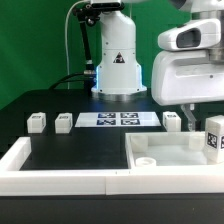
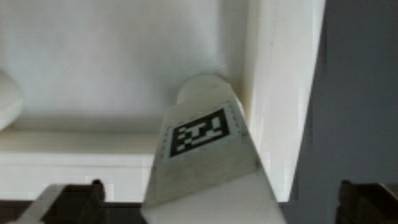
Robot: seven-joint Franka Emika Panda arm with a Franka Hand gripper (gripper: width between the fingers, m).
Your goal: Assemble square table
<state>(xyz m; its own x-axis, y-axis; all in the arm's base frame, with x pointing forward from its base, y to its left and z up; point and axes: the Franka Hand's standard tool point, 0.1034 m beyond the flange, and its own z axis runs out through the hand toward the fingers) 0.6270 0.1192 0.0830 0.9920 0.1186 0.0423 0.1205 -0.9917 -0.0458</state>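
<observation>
White plastic fills most of the wrist view. The arm (image 1: 190, 65) comes down at the exterior view's right with its hand pointing at the table. The gripper (image 2: 217, 205) is spread wide and holds nothing. Its two dark fingertips (image 2: 71, 203) flank a tagged leg (image 2: 205, 135), with a clear gap on each side.

That leg is a short white block, tilted in this view, with a black-and-white tag on its face. The tabletop slab (image 1: 165, 150) lies flat at the front right of the black table (image 1: 70, 145), against the long rim wall (image 1: 60, 178). It is smooth and white, with a round hole near one corner.

A second leg (image 1: 172, 120) stands just beyond the slab's far edge, beside the marker board (image 1: 120, 119). A third leg (image 1: 64, 121) and a fourth leg (image 1: 37, 122) stand on the board's other side.

Both fingertips are cut off by the wrist picture's edge. From outside, the tagged leg is clipped at the right border — whether it rests on the slab cannot be told.
</observation>
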